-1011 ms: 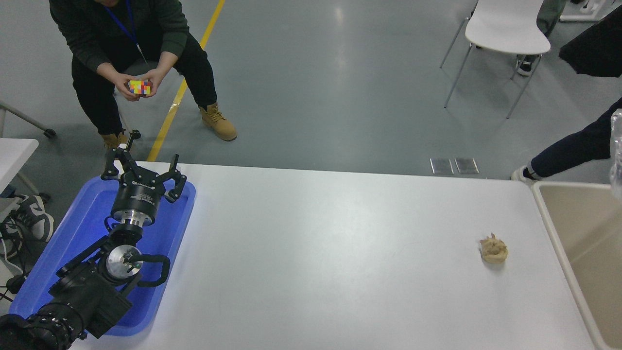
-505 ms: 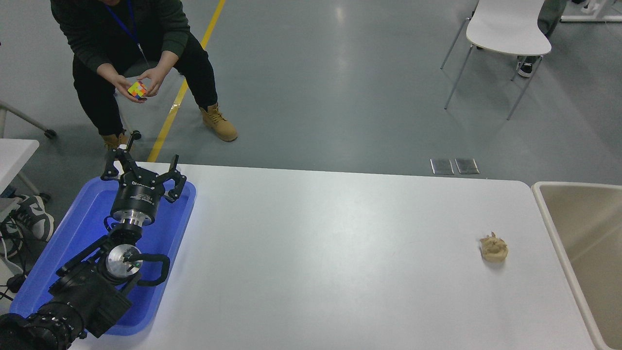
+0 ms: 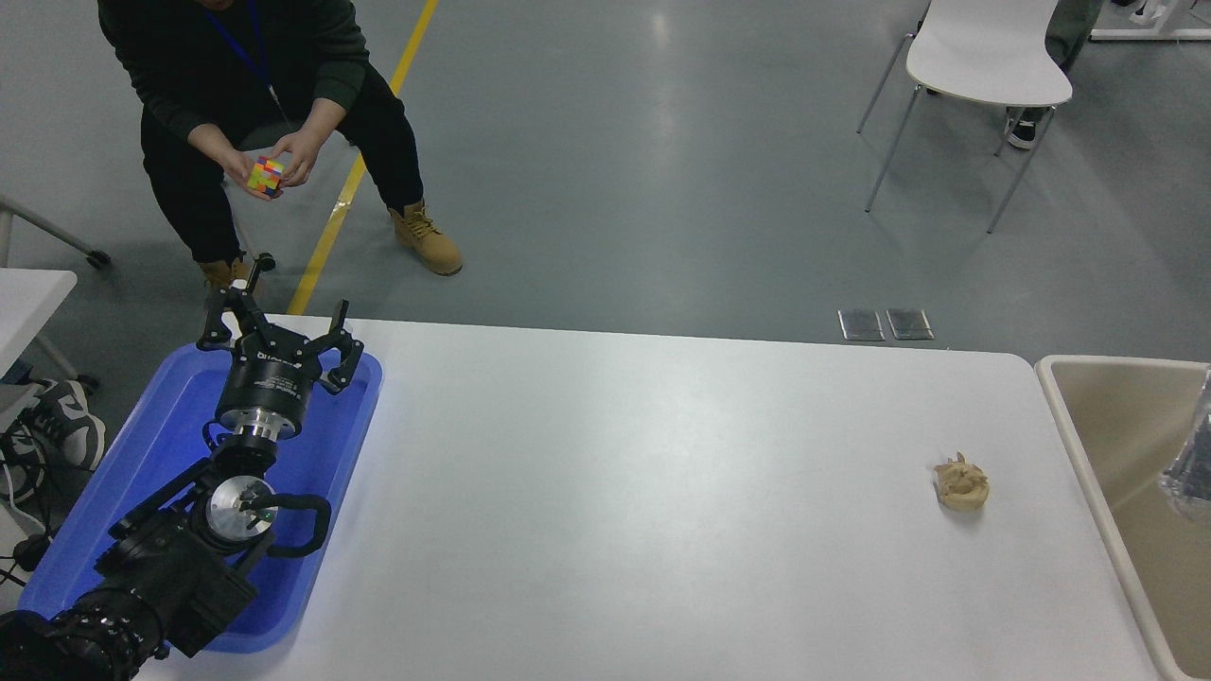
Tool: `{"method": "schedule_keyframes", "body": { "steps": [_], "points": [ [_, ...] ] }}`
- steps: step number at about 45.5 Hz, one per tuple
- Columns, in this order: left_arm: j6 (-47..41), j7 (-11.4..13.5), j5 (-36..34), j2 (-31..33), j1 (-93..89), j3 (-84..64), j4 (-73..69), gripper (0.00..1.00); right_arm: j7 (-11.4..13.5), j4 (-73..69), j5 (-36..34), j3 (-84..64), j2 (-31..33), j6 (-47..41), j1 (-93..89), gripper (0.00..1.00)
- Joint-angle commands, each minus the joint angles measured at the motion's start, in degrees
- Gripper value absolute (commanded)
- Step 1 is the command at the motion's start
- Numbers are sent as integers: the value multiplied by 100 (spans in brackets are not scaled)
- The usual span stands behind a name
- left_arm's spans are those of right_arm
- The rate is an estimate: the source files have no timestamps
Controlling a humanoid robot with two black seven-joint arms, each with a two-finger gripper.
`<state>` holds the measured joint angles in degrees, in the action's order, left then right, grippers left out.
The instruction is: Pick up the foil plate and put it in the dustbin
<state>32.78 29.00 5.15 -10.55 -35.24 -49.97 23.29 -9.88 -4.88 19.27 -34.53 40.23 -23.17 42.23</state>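
The foil plate [image 3: 1190, 459] shows as a shiny silver wrinkly piece at the right edge of the head view, cut off by the frame. It lies over the inside of the beige dustbin [image 3: 1121, 416], which stands against the table's right end. I cannot tell whether it is held or resting. The right gripper is out of view. My left gripper [image 3: 282, 314] is open and empty, parked over the blue tray [image 3: 142, 454] at the lower left.
A small tan wad of paper [image 3: 961, 483] lies on the white table [image 3: 643, 473] near the dustbin. A person [image 3: 255, 85] crouches beyond the far left corner, holding a colourful cube [image 3: 266, 176]. A white chair [image 3: 984, 57] stands far right.
A silvery piece at the right edge above the bin a second ago left view, and now shows lower, inside the bin's outline. A leg at the right edge is gone. The person turned the cube.
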Motion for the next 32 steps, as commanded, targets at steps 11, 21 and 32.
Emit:
{"method": "schedule_keyframes", "body": {
  "steps": [11, 21, 32],
  "points": [
    [0, 0, -5, 0, 0, 4, 0, 100, 13, 57, -125, 131, -138, 199, -224, 100],
    [0, 0, 3, 0, 0, 4, 0, 100, 4, 57, -125, 122, -103, 164, -189, 100],
    [0, 0, -5, 0, 0, 4, 0, 100, -5, 49, -125, 148, -94, 103, -58, 100]
  ]
}}
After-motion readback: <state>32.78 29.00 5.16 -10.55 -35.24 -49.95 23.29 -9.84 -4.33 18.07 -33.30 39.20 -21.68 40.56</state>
